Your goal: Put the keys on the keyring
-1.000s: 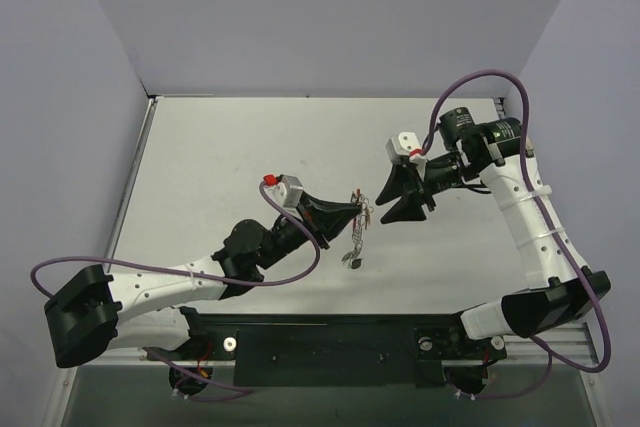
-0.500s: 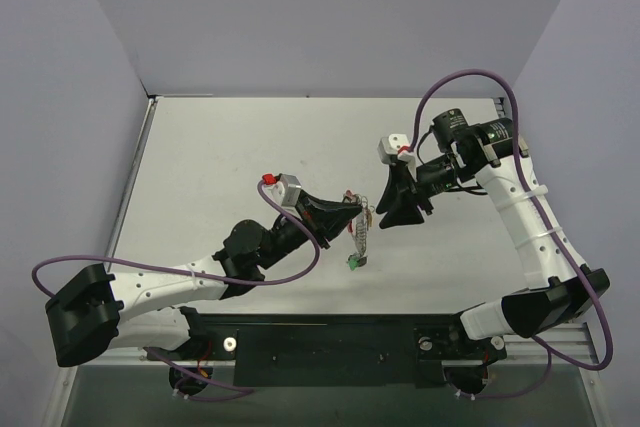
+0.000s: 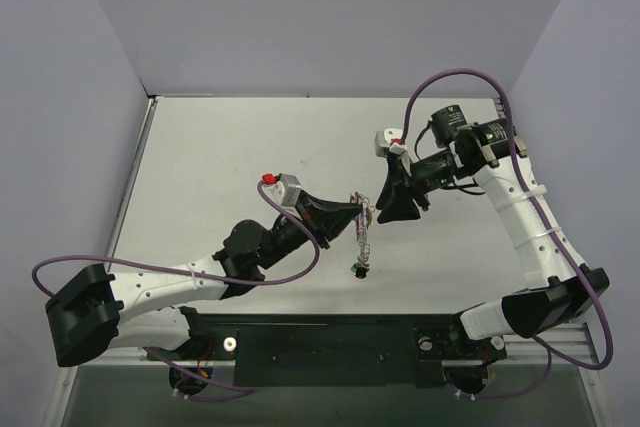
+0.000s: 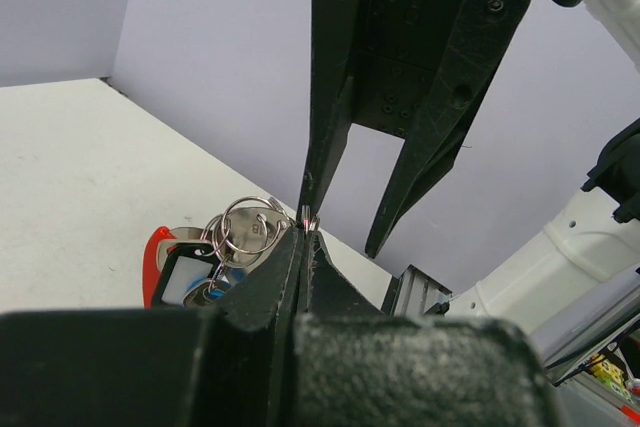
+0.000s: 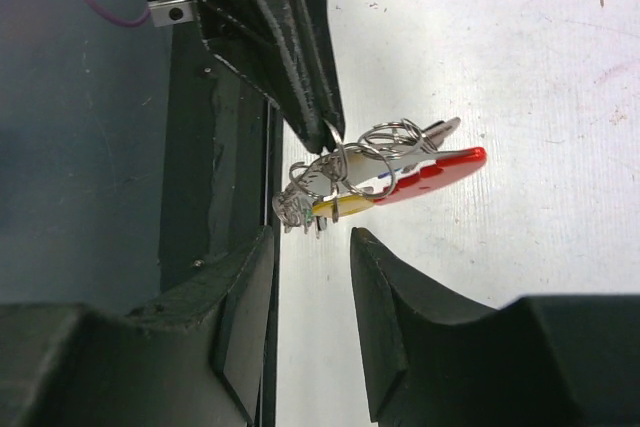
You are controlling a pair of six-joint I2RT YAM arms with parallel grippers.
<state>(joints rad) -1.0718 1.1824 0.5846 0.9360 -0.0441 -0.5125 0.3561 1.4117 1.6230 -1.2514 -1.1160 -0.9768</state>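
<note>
Right gripper point(image 3: 384, 210) is beside the keyring point(image 4: 250, 228), jaws parted, empty. Left gripper point(image 3: 359, 213) clenches the keyring; keys point(image 5: 437, 170) bunched. Grasp judged imminent.

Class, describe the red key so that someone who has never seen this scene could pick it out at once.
Find the left gripper, shut on the keyring above the table. A small bunch of keys hangs there; the red key is the one with the red head, beside a yellow one.

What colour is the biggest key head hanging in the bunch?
The key head is red; clearest in right wrist view.
</note>
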